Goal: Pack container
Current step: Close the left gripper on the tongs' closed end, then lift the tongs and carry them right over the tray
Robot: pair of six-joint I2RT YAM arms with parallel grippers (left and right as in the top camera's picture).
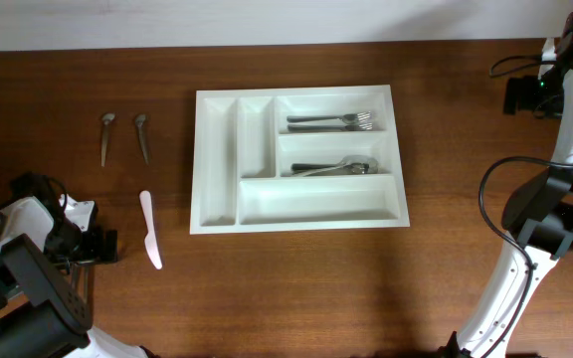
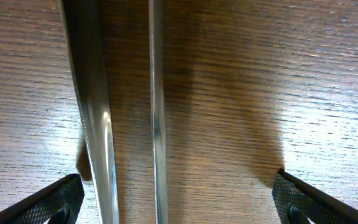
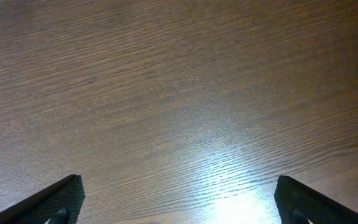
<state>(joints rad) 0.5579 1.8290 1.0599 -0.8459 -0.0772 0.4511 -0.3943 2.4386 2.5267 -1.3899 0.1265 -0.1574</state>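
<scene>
Picking step: left gripper (image 2: 179, 194), wide open and empty, straddles two metal handles (image 2: 98, 124) (knives, perhaps); right gripper (image 3: 179, 199) gapes empty too. Next: pinch one handle and carry it to the container (image 1: 217, 214).

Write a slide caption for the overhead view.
Partly filled white cutlery tray; two spoons and a white knife lie beside it.

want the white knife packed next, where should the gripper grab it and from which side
Grip the white knife near mid-length, coming straight down with the jaws astride its narrow width. It lies flat on the table with nothing touching it, so only its long edges offer a hold. The open left gripper is nearest.
</scene>
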